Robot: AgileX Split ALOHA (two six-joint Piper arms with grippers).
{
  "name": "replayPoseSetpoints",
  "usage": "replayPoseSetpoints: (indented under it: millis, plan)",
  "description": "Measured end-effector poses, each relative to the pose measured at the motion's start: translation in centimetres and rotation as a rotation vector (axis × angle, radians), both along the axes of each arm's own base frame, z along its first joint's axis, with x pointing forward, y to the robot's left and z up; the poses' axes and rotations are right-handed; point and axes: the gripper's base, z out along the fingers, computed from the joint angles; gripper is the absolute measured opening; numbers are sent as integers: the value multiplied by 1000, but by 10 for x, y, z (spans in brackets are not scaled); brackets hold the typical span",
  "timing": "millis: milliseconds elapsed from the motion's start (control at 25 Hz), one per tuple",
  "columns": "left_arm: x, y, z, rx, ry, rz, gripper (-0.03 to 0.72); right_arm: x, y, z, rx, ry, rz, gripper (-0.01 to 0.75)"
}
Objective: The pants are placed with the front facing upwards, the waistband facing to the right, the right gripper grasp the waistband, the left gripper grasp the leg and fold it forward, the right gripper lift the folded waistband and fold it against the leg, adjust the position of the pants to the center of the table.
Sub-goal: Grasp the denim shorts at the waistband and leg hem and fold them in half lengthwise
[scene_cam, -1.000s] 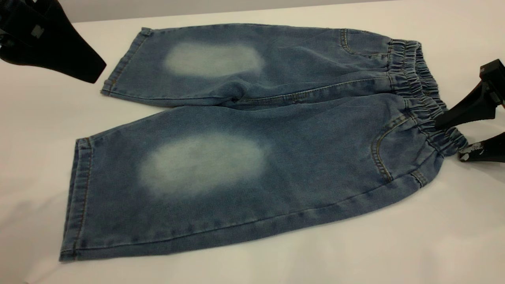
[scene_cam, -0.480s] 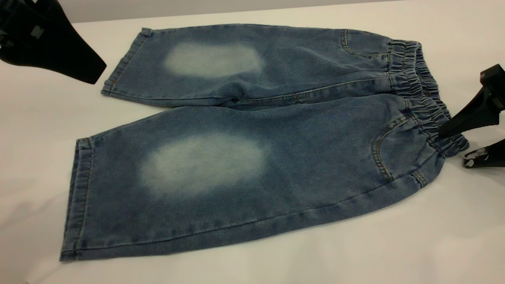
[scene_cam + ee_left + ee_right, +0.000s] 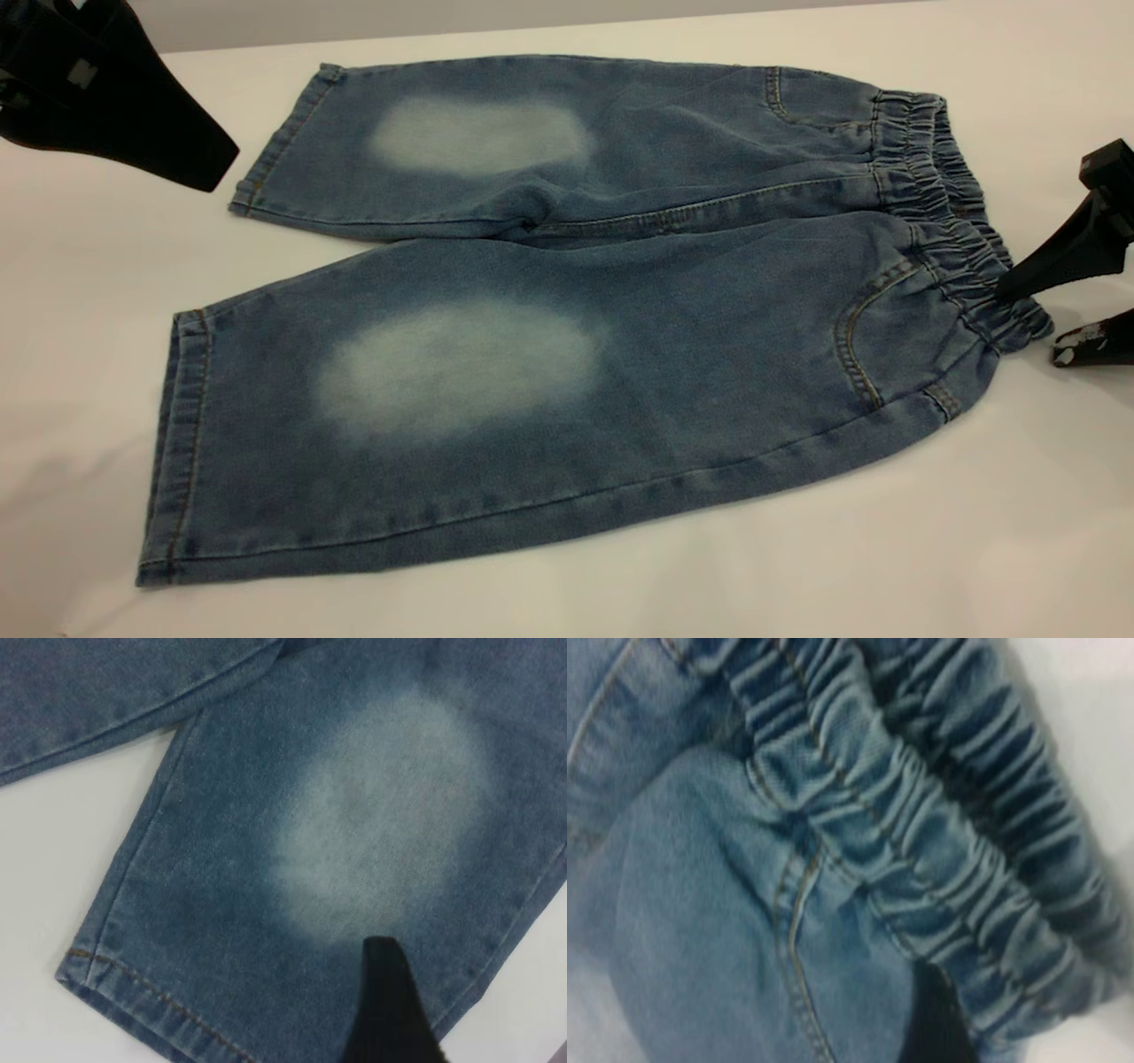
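Pants (image 3: 567,301) lie flat on the table (image 3: 886,549), waistband rightward — right gripper (image 3: 1028,319) spread open at the waistband's near corner; left gripper (image 3: 133,115) hovers beyond the hems, grip unclear.

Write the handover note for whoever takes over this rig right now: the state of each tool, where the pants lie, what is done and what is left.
Right tool: open at the near corner of the waistband, one finger above the elastic, the other on the table; nothing gripped yet.
Left tool: hanging just off the far leg's hem, holding nothing; whether open or shut cannot be seen.
Pants: flat, front up, waistband to the right, both legs spread.
Done: approach only.
Left: grip waistband and leg, fold forward, fold waistband onto the leg, centre the pants.
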Motion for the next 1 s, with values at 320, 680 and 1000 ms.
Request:
replayPoseSetpoints:
  millis: [320,680,1000]
  plan:
    - [0,0,0,0,-1,0,430,9,-7,0,-50,-21,-23,423]
    - [0,0,0,-1,0,0,430,8,-6,-1,-33,2,-22,422]
    - [0,0,0,-2,2,0,430,4,-2,0,7,22,24,421]
